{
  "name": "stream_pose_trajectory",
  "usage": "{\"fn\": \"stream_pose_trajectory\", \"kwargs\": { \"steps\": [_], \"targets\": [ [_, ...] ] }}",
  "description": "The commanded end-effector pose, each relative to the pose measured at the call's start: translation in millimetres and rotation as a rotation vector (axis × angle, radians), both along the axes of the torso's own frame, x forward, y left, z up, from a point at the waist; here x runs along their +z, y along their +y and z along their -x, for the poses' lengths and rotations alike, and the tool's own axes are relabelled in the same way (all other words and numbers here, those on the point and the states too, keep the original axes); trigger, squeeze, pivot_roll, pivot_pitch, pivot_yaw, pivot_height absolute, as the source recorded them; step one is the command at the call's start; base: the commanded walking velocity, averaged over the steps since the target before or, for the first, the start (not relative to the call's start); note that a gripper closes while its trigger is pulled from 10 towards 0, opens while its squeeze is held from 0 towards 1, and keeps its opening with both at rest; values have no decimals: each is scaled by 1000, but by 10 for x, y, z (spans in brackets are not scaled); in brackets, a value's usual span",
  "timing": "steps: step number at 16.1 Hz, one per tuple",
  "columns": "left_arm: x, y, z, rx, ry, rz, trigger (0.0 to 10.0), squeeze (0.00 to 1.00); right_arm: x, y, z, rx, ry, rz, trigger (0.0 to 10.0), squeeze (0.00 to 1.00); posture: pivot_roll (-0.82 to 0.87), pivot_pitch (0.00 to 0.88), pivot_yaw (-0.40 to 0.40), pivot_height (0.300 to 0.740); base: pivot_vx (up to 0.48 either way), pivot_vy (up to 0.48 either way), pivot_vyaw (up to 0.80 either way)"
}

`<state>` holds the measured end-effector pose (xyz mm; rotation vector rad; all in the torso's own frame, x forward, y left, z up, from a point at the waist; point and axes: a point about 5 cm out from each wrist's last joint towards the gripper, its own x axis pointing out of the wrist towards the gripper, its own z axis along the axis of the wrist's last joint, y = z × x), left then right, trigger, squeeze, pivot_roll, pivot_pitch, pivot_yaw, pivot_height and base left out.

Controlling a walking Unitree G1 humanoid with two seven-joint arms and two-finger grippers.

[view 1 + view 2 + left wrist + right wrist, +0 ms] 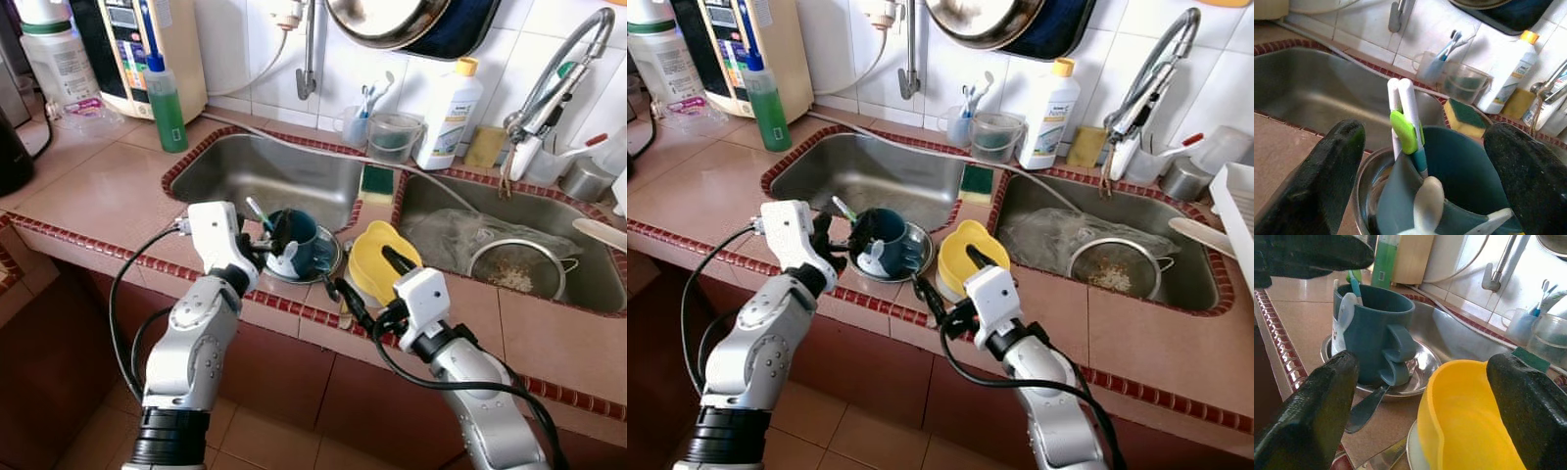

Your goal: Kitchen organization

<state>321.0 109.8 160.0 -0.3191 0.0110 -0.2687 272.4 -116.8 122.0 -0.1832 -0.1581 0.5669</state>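
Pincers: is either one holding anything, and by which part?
Nothing is held. The left pincer is open around the teal mug without closing; the right pincer is open at the yellow bowl.

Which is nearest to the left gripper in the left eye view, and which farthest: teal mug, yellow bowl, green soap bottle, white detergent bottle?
From the left gripper:
1. Teal mug, right at its fingers.
2. Yellow bowl, just beyond, toward the right gripper.
3. Green soap bottle, back left of the sink.
4. White detergent bottle, against the back wall, farthest.
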Motion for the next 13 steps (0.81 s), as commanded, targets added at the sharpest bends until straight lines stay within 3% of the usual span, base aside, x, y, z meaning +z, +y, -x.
{"fn": "stream_pose_trajectory", "kwargs": {
  "steps": [1, 13],
  "targets": [
    [42, -19, -36, 6, -1, -5, 10000, 0, 76, 10, -27, 1, -25, 2, 10000, 0, -127, 3, -21, 740, 0, 0, 0],
    [88, -86, -288, 130, 61, -21, 10000, 0, 83, 33, -40, -15, -33, -4, 10000, 0, -138, 1, -12, 740, 0, 0, 0]
  ]
}}
